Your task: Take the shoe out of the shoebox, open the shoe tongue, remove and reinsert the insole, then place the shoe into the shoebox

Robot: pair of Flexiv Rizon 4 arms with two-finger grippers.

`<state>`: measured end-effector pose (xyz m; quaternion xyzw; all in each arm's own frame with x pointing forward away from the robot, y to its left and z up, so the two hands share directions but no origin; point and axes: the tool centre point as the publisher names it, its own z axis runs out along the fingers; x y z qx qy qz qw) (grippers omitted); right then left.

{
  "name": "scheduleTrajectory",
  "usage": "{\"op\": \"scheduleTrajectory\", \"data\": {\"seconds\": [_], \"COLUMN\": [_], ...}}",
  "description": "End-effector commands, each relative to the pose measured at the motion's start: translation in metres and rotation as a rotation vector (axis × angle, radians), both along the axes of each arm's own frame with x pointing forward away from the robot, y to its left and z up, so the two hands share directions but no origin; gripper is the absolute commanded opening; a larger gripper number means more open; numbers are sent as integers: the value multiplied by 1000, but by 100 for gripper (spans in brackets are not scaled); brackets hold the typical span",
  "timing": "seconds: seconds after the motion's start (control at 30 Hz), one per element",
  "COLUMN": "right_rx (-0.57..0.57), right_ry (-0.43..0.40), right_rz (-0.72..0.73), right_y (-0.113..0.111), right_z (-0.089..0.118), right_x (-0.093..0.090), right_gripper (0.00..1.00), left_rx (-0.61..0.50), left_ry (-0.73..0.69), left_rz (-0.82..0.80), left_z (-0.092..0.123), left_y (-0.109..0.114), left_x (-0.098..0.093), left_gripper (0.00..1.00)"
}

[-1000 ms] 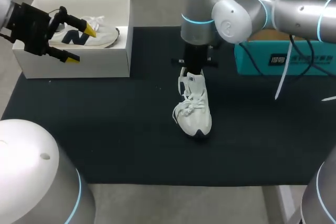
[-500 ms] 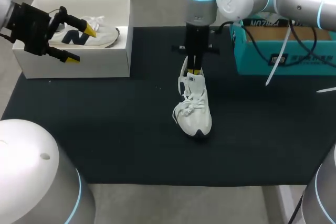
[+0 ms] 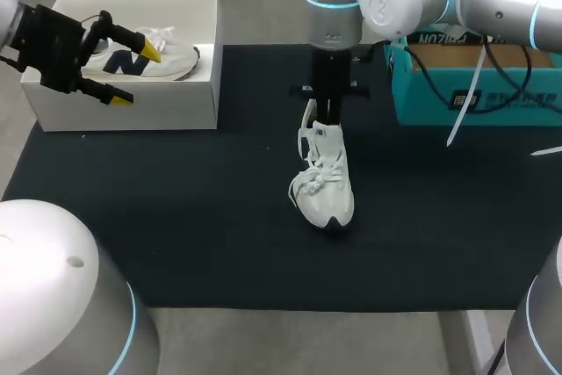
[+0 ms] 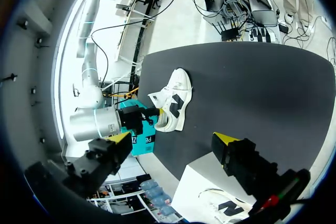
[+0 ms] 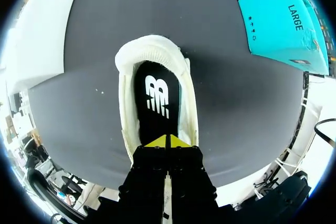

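Note:
A white shoe (image 3: 323, 177) stands on the black mat, toe toward me, clear of the white shoebox (image 3: 132, 107). My right gripper (image 3: 325, 116) hangs straight down over the shoe's heel opening. In the right wrist view the right gripper (image 5: 167, 141) is shut, its yellow tips pressed together just above the black insole (image 5: 156, 98), which lies inside the shoe (image 5: 126, 129). I see nothing held between the tips. My left gripper (image 3: 136, 72) hovers open over the shoebox's front wall. From the left wrist, the left gripper (image 4: 173, 139) stands wide apart, far from the shoe (image 4: 173, 98).
A second white shoe (image 3: 171, 59) lies inside the shoebox. A teal box (image 3: 474, 85) stands at the mat's (image 3: 176, 217) back right, close behind my right arm, and also shows beside the shoe as the teal box (image 5: 278, 19).
My right arm's upper links swung back toward the teal box, and its gripper rose slightly at the heel opening. The left arm and the shoe have not moved.

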<state>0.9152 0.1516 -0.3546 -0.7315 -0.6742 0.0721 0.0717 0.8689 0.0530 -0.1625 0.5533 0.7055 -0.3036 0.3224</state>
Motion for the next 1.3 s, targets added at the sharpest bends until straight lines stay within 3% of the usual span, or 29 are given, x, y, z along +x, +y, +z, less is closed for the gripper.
{"op": "scheduleTrajectory", "data": {"seconds": [0.03, 0.07, 0.1, 0.8, 1.03, 1.3], "right_rx": [-7, -8, -7, -12, -27, -25], "right_ry": [8, 8, 9, 52, 62, 82], "right_rz": [4, 4, 4, -4, 16, 4], "right_y": [4, 5, 5, 7, 14, 18], "right_z": [0, 0, 1, -1, 15, 28], "right_x": [1, 1, 1, -10, -18, -41], "right_gripper": [32, 59, 100, 100, 100, 100], "left_rx": [4, 4, 4, 4, 4, 4], "left_ry": [0, 0, 0, 0, 0, 0], "left_rz": [1, 1, 1, 1, 1, 1], "left_z": [0, 0, 0, 0, 0, 0], "left_y": [0, 0, 0, 0, 0, 0], "left_x": [0, 0, 0, 0, 0, 0], "left_gripper": [100, 100, 100, 100, 100, 100]}}
